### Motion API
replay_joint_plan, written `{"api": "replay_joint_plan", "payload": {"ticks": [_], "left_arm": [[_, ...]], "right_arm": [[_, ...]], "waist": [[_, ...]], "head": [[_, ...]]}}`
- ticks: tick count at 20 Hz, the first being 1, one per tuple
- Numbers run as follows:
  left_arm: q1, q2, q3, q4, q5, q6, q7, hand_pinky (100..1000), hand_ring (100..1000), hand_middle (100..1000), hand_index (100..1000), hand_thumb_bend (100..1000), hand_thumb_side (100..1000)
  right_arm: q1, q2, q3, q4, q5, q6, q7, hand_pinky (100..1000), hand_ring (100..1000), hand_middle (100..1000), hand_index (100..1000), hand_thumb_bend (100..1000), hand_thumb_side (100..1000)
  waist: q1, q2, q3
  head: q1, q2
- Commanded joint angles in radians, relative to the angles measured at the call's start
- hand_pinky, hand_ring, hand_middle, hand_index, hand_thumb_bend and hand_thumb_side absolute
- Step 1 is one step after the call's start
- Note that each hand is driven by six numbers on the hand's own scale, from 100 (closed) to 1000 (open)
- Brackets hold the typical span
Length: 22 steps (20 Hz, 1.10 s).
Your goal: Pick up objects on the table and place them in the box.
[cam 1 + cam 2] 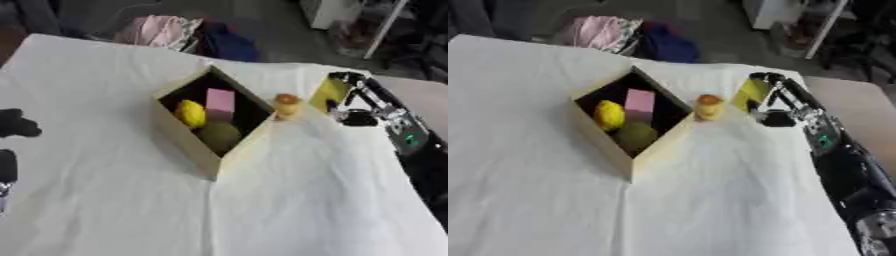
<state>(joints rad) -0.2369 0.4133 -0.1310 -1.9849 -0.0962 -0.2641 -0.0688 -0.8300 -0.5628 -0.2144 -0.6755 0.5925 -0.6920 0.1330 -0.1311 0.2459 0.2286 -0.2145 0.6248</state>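
A white cloth-covered table (289, 200) fills most of the view. Beyond its edge at twelve o'clock lies dark grey floor (280, 35) with heaped pink and blue fabric (188, 35). White furniture (772, 12) stands at one o'clock.

Right arm (833, 150): black casing, silver joints, a small green light on the forearm; black-fingered right hand (776, 107). Left hand (16, 125): black (edge only).

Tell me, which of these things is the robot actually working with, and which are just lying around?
Part of the job:
box, holding a yellow fruit, a pink block and a greenish round fruit
small brown object beside the box
yellow item at the right hand

Just lying about:
pink cloth and dark blue bundle beyond the table
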Motion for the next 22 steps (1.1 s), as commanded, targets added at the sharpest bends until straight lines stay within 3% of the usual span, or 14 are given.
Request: {"api": "replay_joint_plan", "payload": {"ticks": [1, 7, 12, 17, 22], "left_arm": [[-0.002, 0.008, 0.009, -0.015, 0.009, 0.002, 0.0, 782, 683, 648, 826, 100, 559], [0.003, 0.006, 0.007, -0.015, 0.015, 0.003, -0.005, 781, 681, 648, 826, 100, 561], [0.002, 0.005, 0.006, -0.015, 0.018, 0.001, -0.007, 781, 681, 648, 826, 100, 563], [-0.001, 0.002, 0.006, -0.015, 0.024, -0.003, -0.009, 780, 679, 647, 826, 100, 566], [-0.003, 0.001, 0.005, -0.015, 0.027, -0.006, -0.012, 779, 677, 647, 826, 100, 567]], "right_arm": [[-0.034, -0.048, 0.003, -0.076, -0.1, -0.014, 0.073, 466, 449, 543, 849, 100, 253], [-0.077, -0.016, 0.049, -0.214, -0.263, -0.038, 0.237, 480, 459, 551, 855, 100, 280], [-0.095, 0.02, 0.105, -0.31, -0.369, -0.058, 0.39, 508, 478, 577, 872, 100, 240], [-0.105, 0.09, 0.171, -0.334, -0.367, -0.088, 0.539, 528, 494, 598, 886, 100, 217], [-0.104, 0.138, 0.205, -0.321, -0.3, -0.12, 0.616, 608, 557, 651, 925, 100, 200]], "waist": [[0.004, -0.024, -0.002], [0.008, -0.034, 0.0], [0.012, -0.035, 0.002], [0.017, -0.034, 0.006], [0.019, -0.032, 0.008]], "head": [[-0.005, 0.005], [-0.009, 0.003], [-0.015, 0.003], [-0.021, 0.001], [-0.024, -0.002]]}}
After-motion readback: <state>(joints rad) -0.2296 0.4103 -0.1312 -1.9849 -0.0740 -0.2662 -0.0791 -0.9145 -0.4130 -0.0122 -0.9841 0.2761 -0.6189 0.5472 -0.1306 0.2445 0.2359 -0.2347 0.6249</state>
